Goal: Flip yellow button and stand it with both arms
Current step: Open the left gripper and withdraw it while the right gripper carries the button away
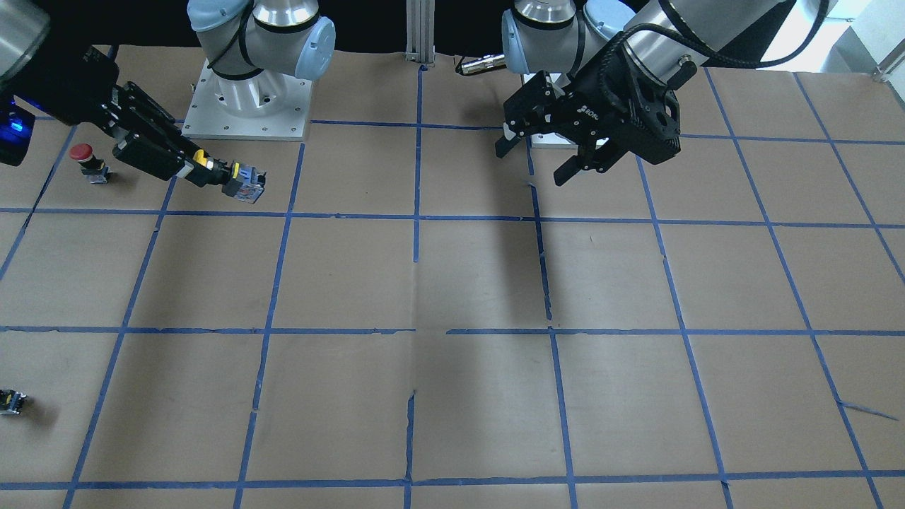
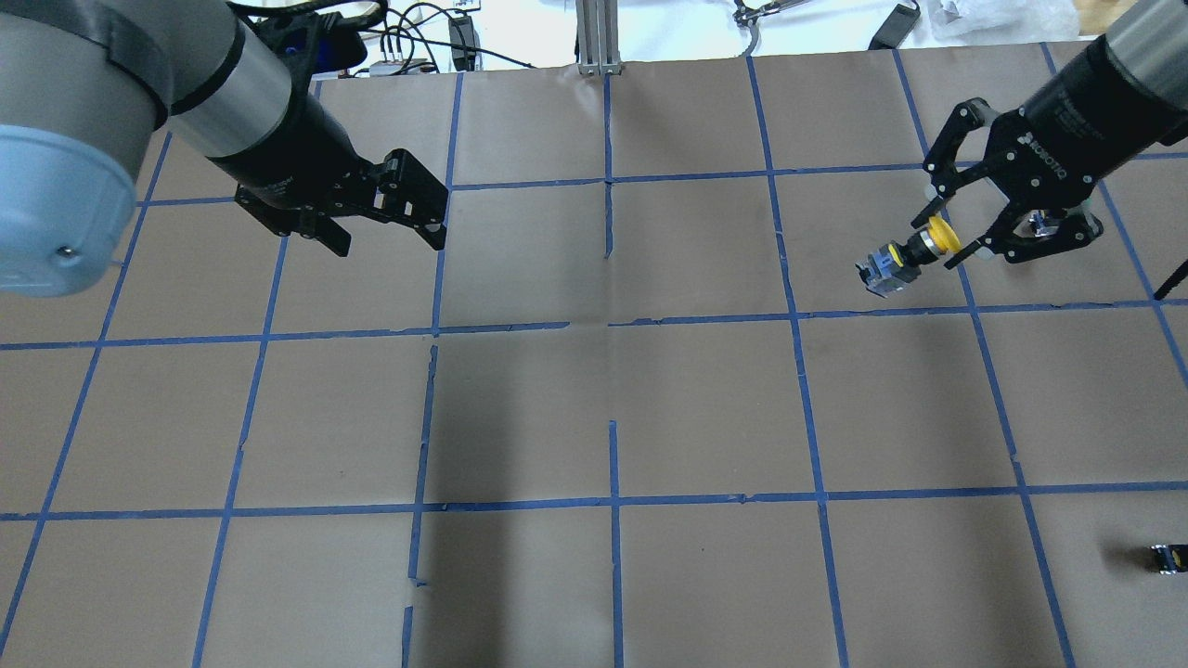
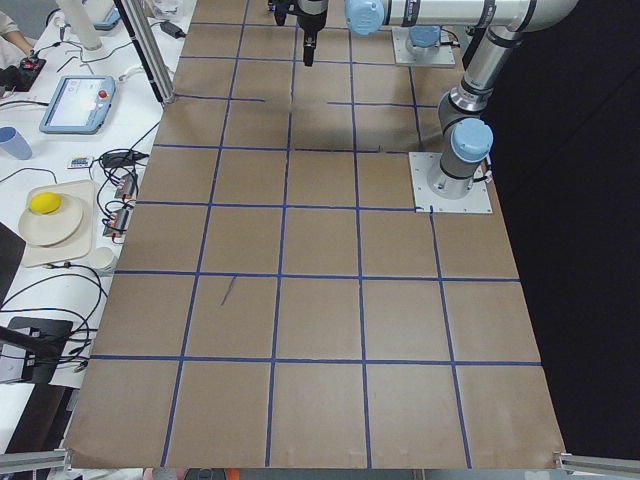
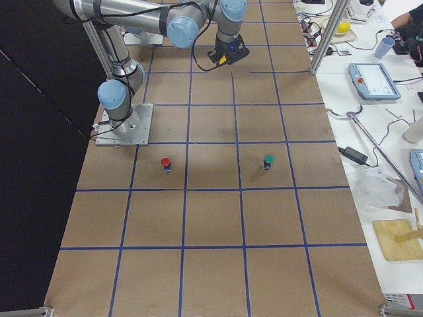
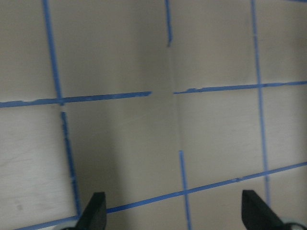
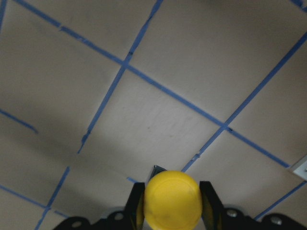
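The yellow button is held sideways above the table, its black-and-silver body pointing toward the table's middle. My right gripper is shut on its yellow cap, with one finger on each side. In the front view the right gripper is at the far left. My left gripper is open and empty, hovering over the other side of the table. Its wide-apart fingertips show only bare paper below.
A red-capped button stands behind my right gripper, also seen from the right. A green-capped one stands beside it. The black-and-yellow body of one of them shows near the top view's right edge. The brown paper carries a blue tape grid.
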Controlling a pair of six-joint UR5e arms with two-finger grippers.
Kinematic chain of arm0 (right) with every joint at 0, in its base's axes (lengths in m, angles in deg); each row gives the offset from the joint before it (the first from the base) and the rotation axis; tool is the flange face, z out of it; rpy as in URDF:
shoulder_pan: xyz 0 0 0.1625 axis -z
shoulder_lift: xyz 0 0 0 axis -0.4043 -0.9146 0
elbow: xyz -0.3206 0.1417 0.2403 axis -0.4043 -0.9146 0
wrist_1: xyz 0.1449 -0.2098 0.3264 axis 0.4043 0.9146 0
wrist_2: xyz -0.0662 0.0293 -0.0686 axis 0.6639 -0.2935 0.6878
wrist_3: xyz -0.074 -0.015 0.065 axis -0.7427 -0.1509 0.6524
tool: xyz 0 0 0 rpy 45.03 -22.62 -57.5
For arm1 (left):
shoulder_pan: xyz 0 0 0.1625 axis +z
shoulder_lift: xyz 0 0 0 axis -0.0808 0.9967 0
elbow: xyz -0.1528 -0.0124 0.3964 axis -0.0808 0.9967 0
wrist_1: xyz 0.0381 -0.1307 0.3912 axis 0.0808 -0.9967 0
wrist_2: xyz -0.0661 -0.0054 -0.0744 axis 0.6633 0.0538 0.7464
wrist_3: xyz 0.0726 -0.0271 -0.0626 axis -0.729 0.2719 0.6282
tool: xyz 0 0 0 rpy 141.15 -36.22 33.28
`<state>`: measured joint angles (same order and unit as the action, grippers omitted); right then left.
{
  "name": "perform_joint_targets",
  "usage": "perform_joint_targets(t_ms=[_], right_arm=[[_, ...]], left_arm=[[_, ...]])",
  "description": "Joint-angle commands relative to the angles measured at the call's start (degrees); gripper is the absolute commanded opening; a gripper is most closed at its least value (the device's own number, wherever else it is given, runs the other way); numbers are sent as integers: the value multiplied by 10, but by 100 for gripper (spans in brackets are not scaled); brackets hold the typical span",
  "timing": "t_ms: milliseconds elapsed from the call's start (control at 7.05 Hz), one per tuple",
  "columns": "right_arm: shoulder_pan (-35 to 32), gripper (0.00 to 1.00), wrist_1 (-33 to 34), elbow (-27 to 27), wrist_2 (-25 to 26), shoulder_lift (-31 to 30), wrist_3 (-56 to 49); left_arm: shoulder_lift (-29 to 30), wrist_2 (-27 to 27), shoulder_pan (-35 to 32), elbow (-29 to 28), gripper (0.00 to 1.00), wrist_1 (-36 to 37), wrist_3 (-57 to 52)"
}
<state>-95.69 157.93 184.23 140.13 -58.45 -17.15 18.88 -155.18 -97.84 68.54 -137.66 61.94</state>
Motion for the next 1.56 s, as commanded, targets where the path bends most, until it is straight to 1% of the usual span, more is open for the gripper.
perform_joint_targets(t_ms=[0,142,284,425,567,709,851,993,1276,1418], right_arm=[[52,9,27,36,137,3,2],[64,9,102,69,201,15,3],[64,9,236,128,284,36,-2],[66,9,346,170,323,57,-7],[67,9,401,180,328,76,-21],[72,10,424,179,329,103,-26],[92,10,500,181,348,146,-33],[107,13,548,181,363,173,-59],[109,15,555,182,362,180,-56],[109,17,556,183,362,183,-53]], left_arm=[[30,-99,-21,-20,100,6,-30],[29,-105,-10,-17,100,5,-38],[21,-97,25,-11,100,-1,-42],[24,-52,60,-20,100,-6,-42],[17,-43,59,-9,100,-11,-40],[20,-43,58,-9,100,-19,-37],[21,-43,58,-9,100,-19,-37],[22,-44,57,-9,100,-18,-34],[22,-45,57,-9,100,-17,-33],[20,-56,54,-9,100,-15,-33]])
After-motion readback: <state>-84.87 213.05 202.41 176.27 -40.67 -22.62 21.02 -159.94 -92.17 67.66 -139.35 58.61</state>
